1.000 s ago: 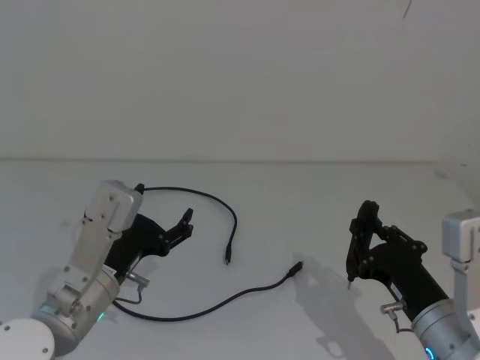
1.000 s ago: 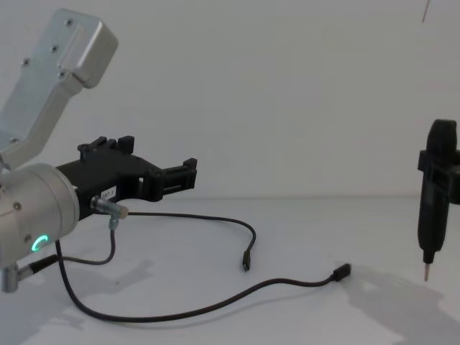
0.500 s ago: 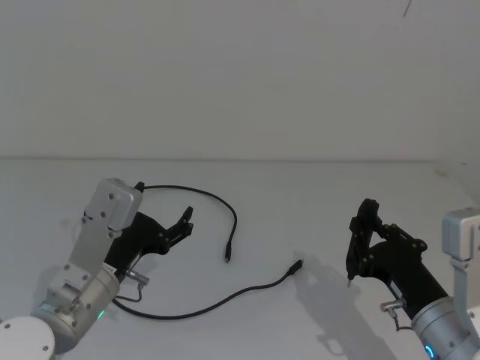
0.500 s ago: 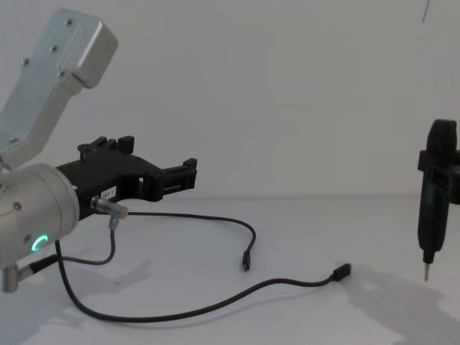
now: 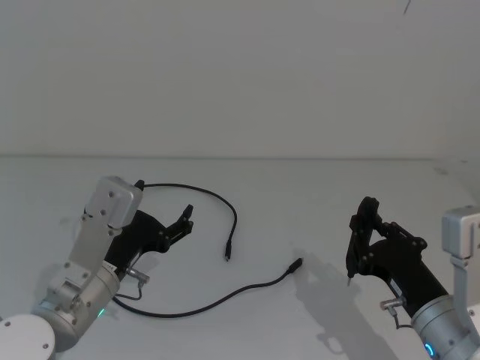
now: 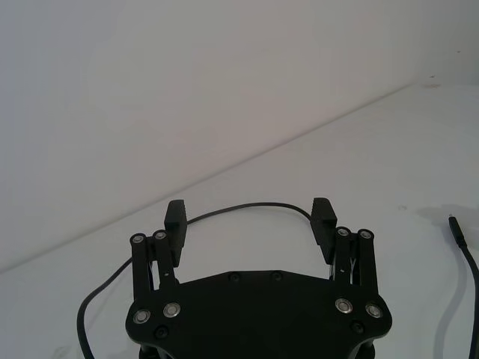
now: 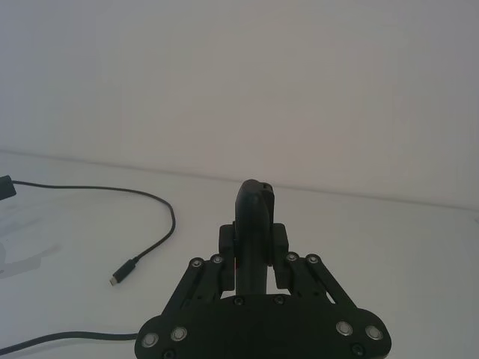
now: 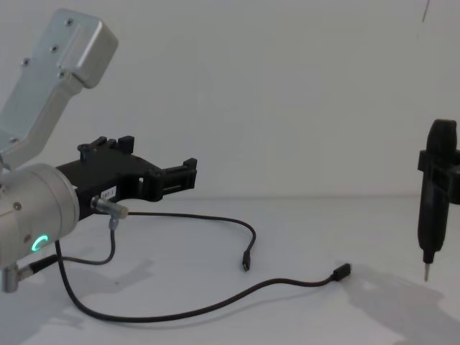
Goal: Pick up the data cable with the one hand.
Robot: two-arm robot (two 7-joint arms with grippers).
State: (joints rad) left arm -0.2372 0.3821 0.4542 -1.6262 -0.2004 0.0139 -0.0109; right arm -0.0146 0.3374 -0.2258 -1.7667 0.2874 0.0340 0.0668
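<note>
The data cable (image 5: pixel 235 221) lies loose on the white table, a glossy black cord with one plug (image 5: pixel 227 258) near the middle and the other plug (image 8: pixel 341 272) farther right. My left gripper (image 5: pixel 186 219) hovers open just left of the cable's arc, nothing between its fingers. In the left wrist view the cable (image 6: pixel 249 203) curves past just beyond the open left gripper (image 6: pixel 249 213). From the chest, the left gripper (image 8: pixel 188 175) sits above the cord. My right gripper (image 5: pixel 366 244) is off to the right, shut on a slim black upright tool (image 8: pixel 433 194) with a metal tip.
A short grey wire with a silver plug (image 8: pixel 108 208) hangs at my left wrist. The white table (image 5: pixel 300 195) runs back to a plain white wall. In the right wrist view the cable (image 7: pixel 172 217) lies left of the tool (image 7: pixel 256 206).
The left arm has not moved. The cable and the right arm are where they were.
</note>
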